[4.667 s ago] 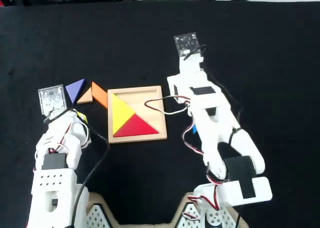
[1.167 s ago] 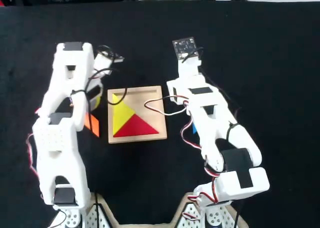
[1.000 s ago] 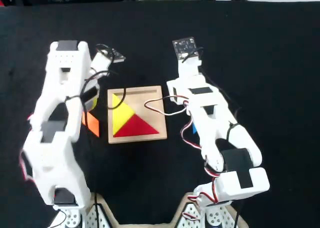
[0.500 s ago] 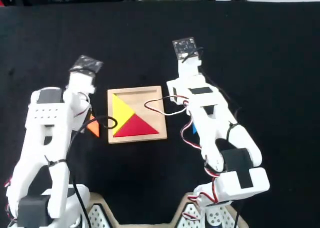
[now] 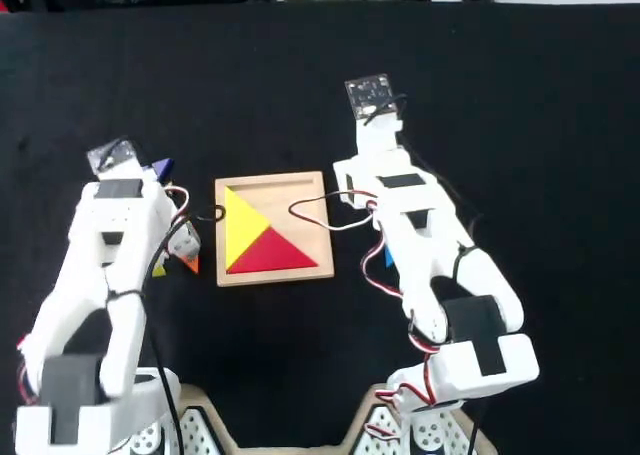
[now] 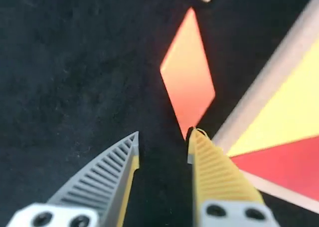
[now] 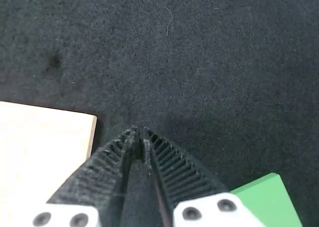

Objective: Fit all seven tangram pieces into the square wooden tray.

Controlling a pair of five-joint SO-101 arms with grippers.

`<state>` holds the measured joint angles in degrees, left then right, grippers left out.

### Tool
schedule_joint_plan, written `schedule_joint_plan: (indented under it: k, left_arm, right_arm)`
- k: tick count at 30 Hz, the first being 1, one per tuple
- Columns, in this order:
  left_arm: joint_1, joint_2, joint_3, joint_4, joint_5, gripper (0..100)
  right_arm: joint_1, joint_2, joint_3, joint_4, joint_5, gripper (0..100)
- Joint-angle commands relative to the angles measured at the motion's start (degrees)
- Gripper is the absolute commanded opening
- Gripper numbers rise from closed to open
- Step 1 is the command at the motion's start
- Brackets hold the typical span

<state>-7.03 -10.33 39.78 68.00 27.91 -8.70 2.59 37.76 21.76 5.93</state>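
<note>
We find the left pincer point(image 6: 163, 135) apart, empty. The orange parallelogram point(image 6: 188, 82) lies just ahead on the desk point(image 6: 60, 62) beside the tray point(image 6: 271, 77), long axis running away, near tip at one finger.

A black cloth point(image 7: 199, 47), matt and felt-like with stray lint caught on it, is spread over the table. The tray point(image 5: 270, 178) is cut from pale, smooth wood. The orange piece point(image 6: 189, 87), yellow piece point(image 5: 240, 227), red piece point(image 5: 275, 251) and green piece point(image 7: 264, 202) are finished in smooth, even colour. The arms point(image 5: 420, 215) are cased in white moulded plastic, and the fingers point(image 6: 107, 172) of the left gripper point(image 6: 163, 134) are faced with ribbed plastic
</note>
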Motion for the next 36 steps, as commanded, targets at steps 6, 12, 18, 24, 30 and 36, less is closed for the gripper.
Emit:
schedule_joint_plan:
  k: [6,12,18,24,30,36]
  left_arm:
    - [-4.53,9.32,-2.95,-8.7,0.97,15]
    - [-8.04,9.49,-5.58,-8.35,0.97,15]
    - [-7.96,9.49,-7.69,-6.24,1.23,16]
    - [-7.16,9.41,-12.44,-6.24,9.14,21]
    - [-4.88,10.11,-15.96,-6.68,8.97,22]
    - [-5.05,10.2,-15.69,-7.74,8.97,22]
  right_arm:
    - [0.7,-0.13,-3.91,-0.18,0.09,1.1]
    - [0.7,-0.13,-3.91,-0.18,0.09,1.1]
    - [0.7,-0.13,-3.91,-0.35,0.09,1.1]
    - [0.7,-0.13,-3.91,-0.35,0.09,1.1]
    - [0.7,-0.13,-3.91,-0.35,0.09,1.1]
    - [0.7,-0.13,-4.0,-0.35,0.09,1.1]
